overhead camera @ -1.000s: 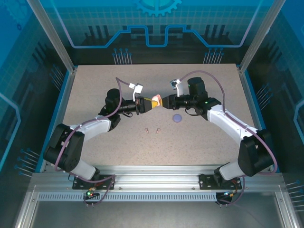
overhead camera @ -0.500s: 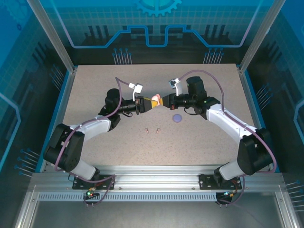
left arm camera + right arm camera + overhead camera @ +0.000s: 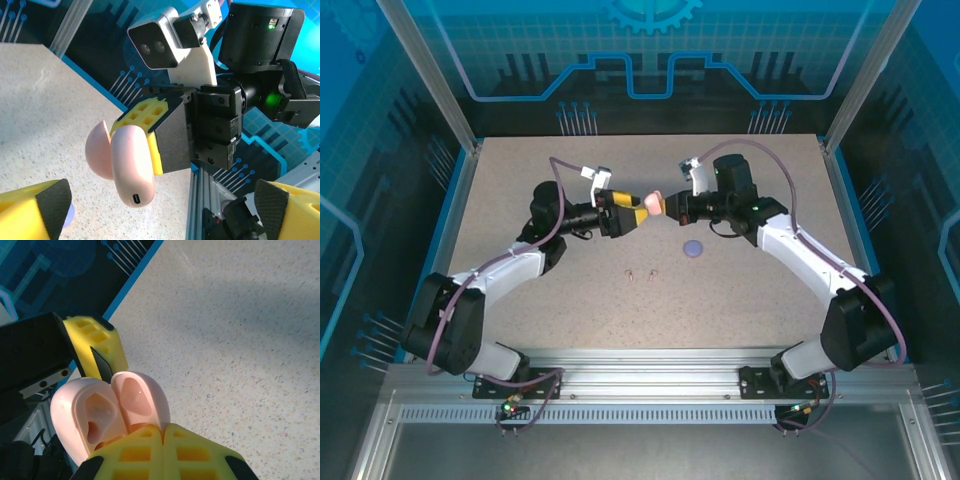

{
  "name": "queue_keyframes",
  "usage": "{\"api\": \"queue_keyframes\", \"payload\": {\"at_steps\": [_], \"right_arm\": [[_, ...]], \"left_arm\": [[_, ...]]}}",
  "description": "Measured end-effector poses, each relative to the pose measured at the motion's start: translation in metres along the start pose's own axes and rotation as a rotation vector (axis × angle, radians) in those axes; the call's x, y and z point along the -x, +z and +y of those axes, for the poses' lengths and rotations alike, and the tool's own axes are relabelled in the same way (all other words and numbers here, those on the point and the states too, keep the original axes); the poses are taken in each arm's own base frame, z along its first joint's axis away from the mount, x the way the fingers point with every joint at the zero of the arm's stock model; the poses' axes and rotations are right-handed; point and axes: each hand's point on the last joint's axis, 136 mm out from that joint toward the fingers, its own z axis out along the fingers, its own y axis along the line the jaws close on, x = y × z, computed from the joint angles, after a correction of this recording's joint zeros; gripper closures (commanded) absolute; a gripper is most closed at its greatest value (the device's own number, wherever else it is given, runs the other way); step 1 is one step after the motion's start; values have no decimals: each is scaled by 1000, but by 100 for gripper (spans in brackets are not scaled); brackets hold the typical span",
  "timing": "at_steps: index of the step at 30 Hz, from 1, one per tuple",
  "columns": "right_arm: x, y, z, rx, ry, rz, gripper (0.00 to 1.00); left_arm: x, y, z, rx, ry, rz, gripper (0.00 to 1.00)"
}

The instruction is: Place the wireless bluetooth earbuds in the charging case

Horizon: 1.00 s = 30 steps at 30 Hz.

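- Gripping the open pink charging case (image 3: 107, 412) in right tool (image 3: 162, 442): clamped on the case's edge, both halves splayed, sockets bare, aloft over mid surface (image 3: 520, 180).
- Carrying nothing in left tool (image 3: 628, 210): spread wide, just beside the case, not touching it.
- Spotting two tiny earbuds (image 3: 630, 273) side by side on the surface, nearer the arm bases, well apart from the case; too small to read pose or stem direction.
- Noting a small purple round item (image 3: 693, 248) flat on the surface near the right arm; prob. a 2nd case, can't confirm.
- Judging the step: case secured on the right side, left side free to fetch buds; no bud seated yet.
- Back left tool straight away from the case before dropping, to avoid clipping the lid.
- Come down vertical over one bud only; narrow the jaws first so the neighbour isn't knocked.
- Pinch across the bud body, stem free, so orientation can be matched to a socket.
- Tilt the case w/ right tool so sockets face up; hold grip firm but w/o squeezing the halves closed.
- Match left/right bud to correct socket; lower stem-first, release only once seated.
- Watch for slip: smooth rounded shell, small bite at the edge.
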Motion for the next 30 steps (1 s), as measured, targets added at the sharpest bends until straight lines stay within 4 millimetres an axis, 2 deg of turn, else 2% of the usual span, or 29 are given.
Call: {"api": "queue_keyframes", "payload": {"at_steps": [7,15,19,23,26,30], "right_arm": [[26,-16,8,-52,-68,-36,100],[45,-36,8,-162,-218,-31,100],[50,-45,4,-225,-304,-19,100],[49,-49,-2,-268,-371,6,100],[46,-50,-7,-292,-410,29,100],[43,-52,-11,-322,-459,54,100]], "left_arm": [[35,-11,-12,22,106,-68,1],[75,-7,-31,25,240,-82,1],[89,-4,-37,37,299,-65,1],[91,-1,-32,64,325,-13,1],[84,1,-23,89,325,40,2],[71,4,-8,119,300,122,8]]}}
